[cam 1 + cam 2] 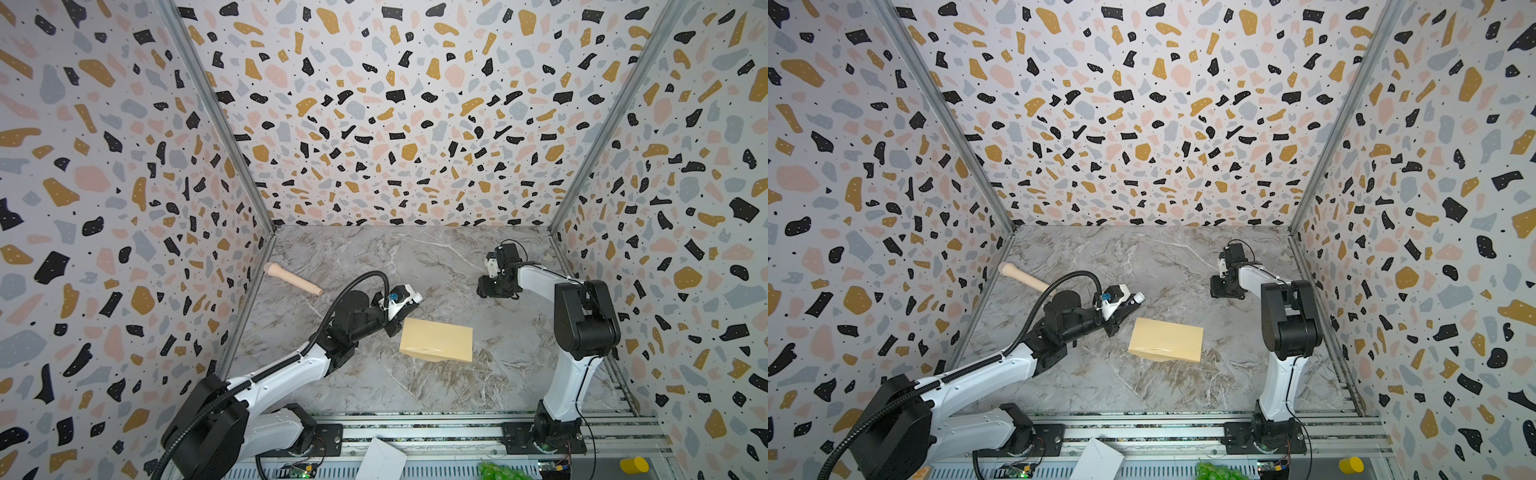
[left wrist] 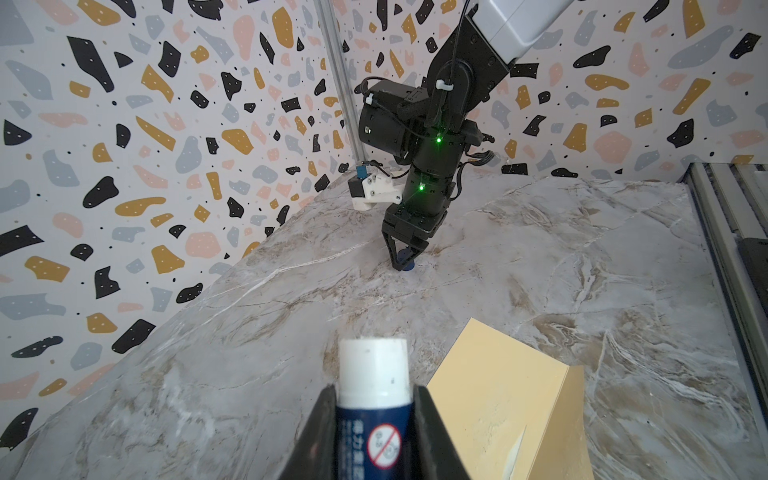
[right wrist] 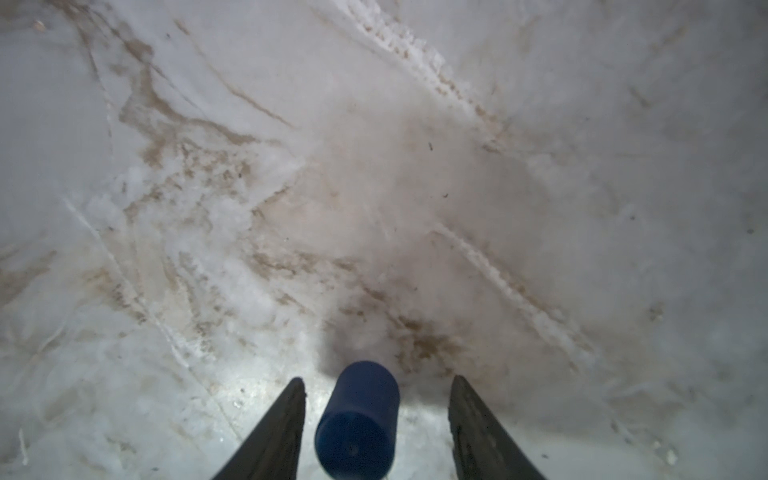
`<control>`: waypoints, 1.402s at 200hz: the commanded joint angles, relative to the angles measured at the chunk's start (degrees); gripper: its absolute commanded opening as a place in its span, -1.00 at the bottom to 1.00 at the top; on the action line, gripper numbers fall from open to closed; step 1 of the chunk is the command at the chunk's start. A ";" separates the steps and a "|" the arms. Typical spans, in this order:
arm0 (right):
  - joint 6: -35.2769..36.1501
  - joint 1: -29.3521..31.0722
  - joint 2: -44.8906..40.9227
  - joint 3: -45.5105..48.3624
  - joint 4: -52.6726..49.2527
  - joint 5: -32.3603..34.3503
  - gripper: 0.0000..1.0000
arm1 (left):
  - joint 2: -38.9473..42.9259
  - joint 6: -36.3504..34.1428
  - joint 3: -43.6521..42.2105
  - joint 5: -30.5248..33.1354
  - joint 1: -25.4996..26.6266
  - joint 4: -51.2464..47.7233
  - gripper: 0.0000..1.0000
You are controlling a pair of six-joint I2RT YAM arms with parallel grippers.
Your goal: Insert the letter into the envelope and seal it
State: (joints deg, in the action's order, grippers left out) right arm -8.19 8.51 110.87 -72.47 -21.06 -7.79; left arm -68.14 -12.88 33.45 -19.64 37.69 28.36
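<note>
Paper, plastic, marbled top
The envelope [image 1: 436, 338] is matt kraft paper; the glue stick [image 2: 372, 395] I hold and the blue cap [image 3: 357, 419] are smooth plastic; the table [image 1: 415, 266] has a marble-patterned sheen, perhaps laminate.

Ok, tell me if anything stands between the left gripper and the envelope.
Nothing visible does. The left gripper, shut on the glue stick, hangs just beside a corner of the envelope, with only bare table between them. The blue cap lies between the open jaws of the right gripper, well off to the far side.
</note>
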 commanded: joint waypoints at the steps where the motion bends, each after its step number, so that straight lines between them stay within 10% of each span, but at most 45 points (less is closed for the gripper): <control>1: 0.47 -0.15 -5.17 -1.40 -1.82 -0.62 0.20 | 1.76 2.00 -0.48 -1.82 0.28 4.32 -1.00; 115: -8.69 12.62 -50.41 13.40 13.31 -31.32 0.88 | 5.99 6.81 -7.97 -13.68 0.28 27.81 -1.00; 214: -12.29 31.54 -46.56 8.67 8.02 -24.40 0.80 | 6.17 6.31 -8.66 -14.77 0.41 30.03 -1.00; 280: -13.60 34.80 -42.78 6.95 9.70 -22.78 0.23 | 6.42 5.28 -8.32 -13.81 0.67 27.86 -1.00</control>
State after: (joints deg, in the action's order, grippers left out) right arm -21.21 42.39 67.59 -62.65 -12.45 -31.46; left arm -62.89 -6.81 25.08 -33.54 38.02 54.04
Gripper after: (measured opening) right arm 0.680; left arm 0.234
